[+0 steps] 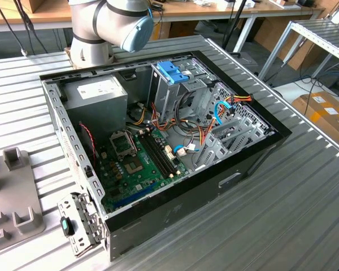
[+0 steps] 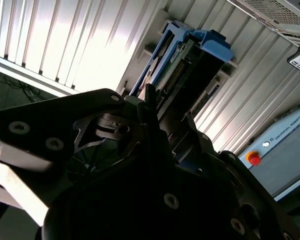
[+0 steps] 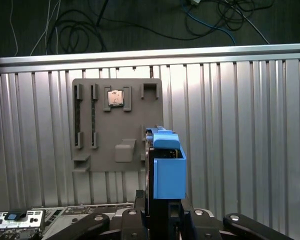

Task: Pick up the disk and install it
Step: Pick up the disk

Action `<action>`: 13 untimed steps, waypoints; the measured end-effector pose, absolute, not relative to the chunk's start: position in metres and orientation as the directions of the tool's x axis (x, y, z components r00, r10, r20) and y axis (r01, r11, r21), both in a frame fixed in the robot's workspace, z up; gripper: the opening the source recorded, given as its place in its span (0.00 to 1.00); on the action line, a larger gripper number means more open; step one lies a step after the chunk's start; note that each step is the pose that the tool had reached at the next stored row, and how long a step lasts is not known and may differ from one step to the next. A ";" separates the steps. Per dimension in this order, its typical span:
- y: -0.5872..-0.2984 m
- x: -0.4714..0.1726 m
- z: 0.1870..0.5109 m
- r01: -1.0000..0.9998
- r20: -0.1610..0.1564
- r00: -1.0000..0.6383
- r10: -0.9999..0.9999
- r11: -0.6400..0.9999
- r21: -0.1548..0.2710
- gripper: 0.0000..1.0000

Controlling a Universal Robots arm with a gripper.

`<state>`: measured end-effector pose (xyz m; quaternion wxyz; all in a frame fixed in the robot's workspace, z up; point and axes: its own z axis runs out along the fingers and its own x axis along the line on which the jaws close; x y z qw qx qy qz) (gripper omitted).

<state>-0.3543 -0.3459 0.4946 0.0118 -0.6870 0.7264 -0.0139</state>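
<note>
gripper (image 3: 160,207) jaws: clamped on disk (image 3: 168,172) near end | disk: on edge, long axis straight out from jaws, over grey fixture plate (image 3: 115,122) on bench (image 3: 240,125) | seated or lifted: cannot tell

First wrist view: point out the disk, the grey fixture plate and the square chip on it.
the disk (image 3: 169,172): first wrist view, on its blue plastic rail.
the grey fixture plate (image 3: 110,131): first wrist view, on a bare middle patch.
the square chip (image 3: 115,98): first wrist view, on its metal top.
</note>
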 end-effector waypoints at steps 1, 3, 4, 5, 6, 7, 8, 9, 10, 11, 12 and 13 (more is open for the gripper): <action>-0.346 -0.354 0.495 -0.998 0.002 -0.056 -0.998 0.056 -0.036 0.35; -0.346 -0.354 0.495 -0.998 0.002 -0.056 -0.998 0.056 -0.036 0.35; -0.346 -0.353 0.495 -0.998 0.002 -0.056 -0.998 0.056 -0.036 0.35; -0.346 -0.353 0.495 -0.998 0.002 -0.056 -0.998 0.056 -0.036 0.35; -0.346 -0.352 0.495 -0.998 0.002 -0.056 -0.998 0.056 -0.036 0.35; -0.346 -0.350 0.495 -0.998 0.002 -0.056 -0.998 0.056 -0.036 0.35; -0.346 -0.348 0.495 -0.998 0.002 -0.056 -0.998 0.056 -0.036 0.35; -0.346 -0.347 0.495 -0.998 0.002 -0.056 -0.998 0.056 -0.036 0.35; -0.346 -0.344 0.495 -0.998 0.002 -0.056 -0.998 0.056 -0.036 0.35; -0.346 -0.342 0.495 -0.998 0.002 -0.056 -0.998 0.056 -0.036 0.35; -0.346 -0.341 0.495 -0.998 0.002 -0.056 -0.998 0.056 -0.036 0.35; -0.346 -0.339 0.495 -0.998 0.002 -0.056 -0.998 0.056 -0.036 0.35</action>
